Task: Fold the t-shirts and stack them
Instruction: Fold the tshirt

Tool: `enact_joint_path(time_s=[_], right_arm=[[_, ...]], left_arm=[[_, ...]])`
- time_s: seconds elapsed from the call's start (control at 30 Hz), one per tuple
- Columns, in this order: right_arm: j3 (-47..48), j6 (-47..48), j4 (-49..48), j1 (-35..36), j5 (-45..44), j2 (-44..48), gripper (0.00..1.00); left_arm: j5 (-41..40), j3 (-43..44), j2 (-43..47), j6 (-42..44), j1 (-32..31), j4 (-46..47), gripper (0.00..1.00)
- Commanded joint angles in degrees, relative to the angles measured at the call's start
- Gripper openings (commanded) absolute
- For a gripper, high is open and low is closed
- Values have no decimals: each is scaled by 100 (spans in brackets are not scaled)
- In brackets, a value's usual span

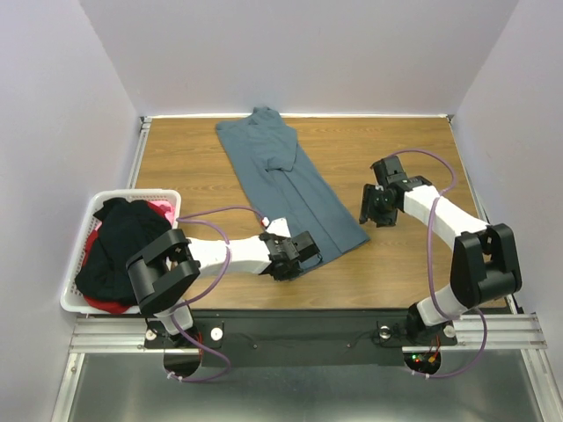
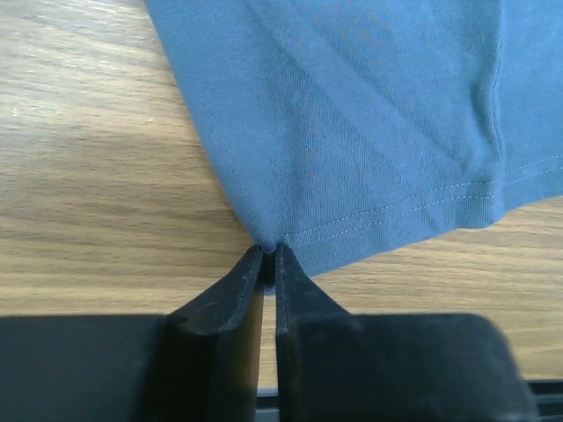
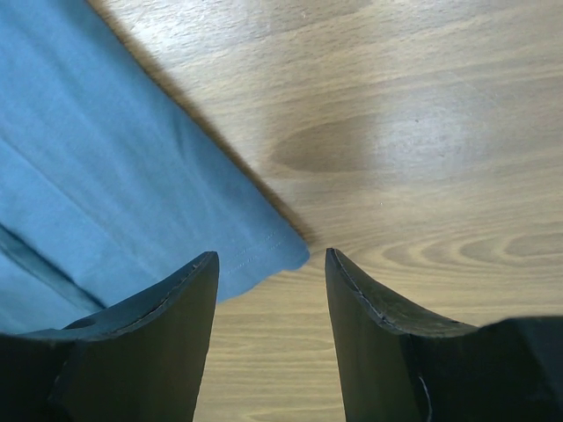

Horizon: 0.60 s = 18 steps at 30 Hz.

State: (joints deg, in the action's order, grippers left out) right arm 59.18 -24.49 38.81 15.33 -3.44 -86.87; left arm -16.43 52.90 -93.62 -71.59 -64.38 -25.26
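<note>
A slate blue-grey t-shirt (image 1: 281, 176) lies folded into a long strip, running diagonally across the wooden table (image 1: 413, 141). My left gripper (image 1: 310, 255) sits at the strip's near left corner. In the left wrist view the left gripper (image 2: 270, 255) is shut on the hem corner of the t-shirt (image 2: 369, 123). My right gripper (image 1: 368, 211) hangs by the near right corner. In the right wrist view the right gripper (image 3: 271, 259) is open, and the t-shirt's (image 3: 114, 176) corner lies between its fingertips. A black t-shirt (image 1: 123, 242) and a red-pink one (image 1: 161, 209) are heaped in the basket.
A white lattice basket (image 1: 132, 193) stands at the table's left edge, beside the left arm's base. White walls close in the table on the left, back and right. Bare wood shows to the right of the shirt and along the front edge.
</note>
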Motion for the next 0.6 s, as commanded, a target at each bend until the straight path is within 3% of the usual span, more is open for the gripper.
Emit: enact_joint_path(time_s=[0.0, 0.13, 0.57], right_arm=[[173, -65, -286, -13, -69, -198, 57], [-2, 49, -321, -13, 72, -321, 52], [-293, 436, -585, -13, 273, -576, 46]], left_arm=[[263, -456, -148, 224, 13, -243, 7], [228, -710, 159, 304, 92, -190, 0], [228, -826, 292, 620, 154, -23, 0]])
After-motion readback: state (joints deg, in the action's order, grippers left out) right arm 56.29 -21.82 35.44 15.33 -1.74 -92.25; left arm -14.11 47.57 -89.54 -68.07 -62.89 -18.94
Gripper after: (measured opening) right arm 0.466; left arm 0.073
